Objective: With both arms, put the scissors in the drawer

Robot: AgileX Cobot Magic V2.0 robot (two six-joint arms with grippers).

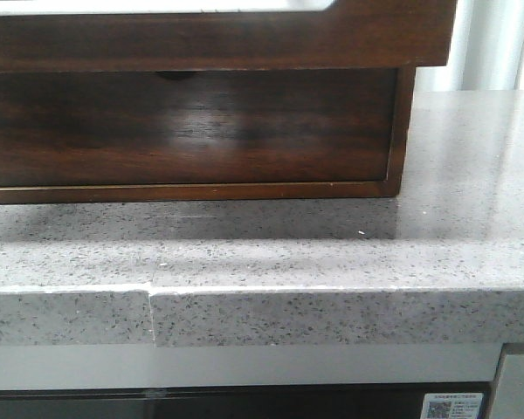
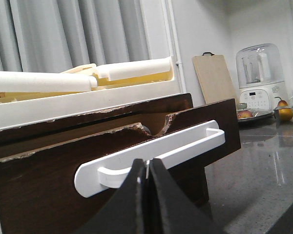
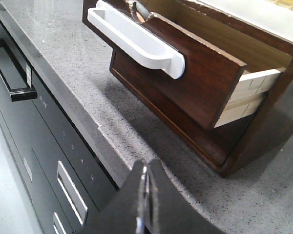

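Speckled grey countertop edge (image 1: 332, 314) nearest the front camera, a seam in its front lip left of centre.

Drawer (image 3: 195, 83) pulled out from the wooden cabinet (image 3: 244, 151), hanging open over the counter; pale wood side wall and bare inner floor visible in the right wrist view. Long white handle (image 3: 136, 41) set across the dark brown front. Same handle (image 2: 151, 158) seen in the left wrist view, just beyond the fingertips. Grey curved object (image 3: 139, 10) showing over the drawer's front edge, at the notch; too little visible to tell whether this is the scissors. No orange handles seen in any view; scissors' place cannot be told.

Left gripper (image 2: 147, 168) pressed shut, fingers together with only a hairline gap, nothing held; pointed at the drawer front just below the handle, near it, contact not clear.

Right gripper (image 3: 145, 170) likewise closed tight and empty, hovering over the counter's near edge, apart from the drawer.

In front view, drawer front (image 1: 218, 39) overhanging the lower drawer front (image 1: 192, 131), which has a small half-round notch at its top.

Further out: black oven handle (image 3: 10, 73) below the counter; wooden cutting board (image 2: 215, 78) leaning on the far wall; white blender (image 2: 259, 73); plate of fruit (image 2: 254, 114); grey curtains (image 2: 68, 34); cream foam packing (image 2: 88, 78) on the cabinet top.
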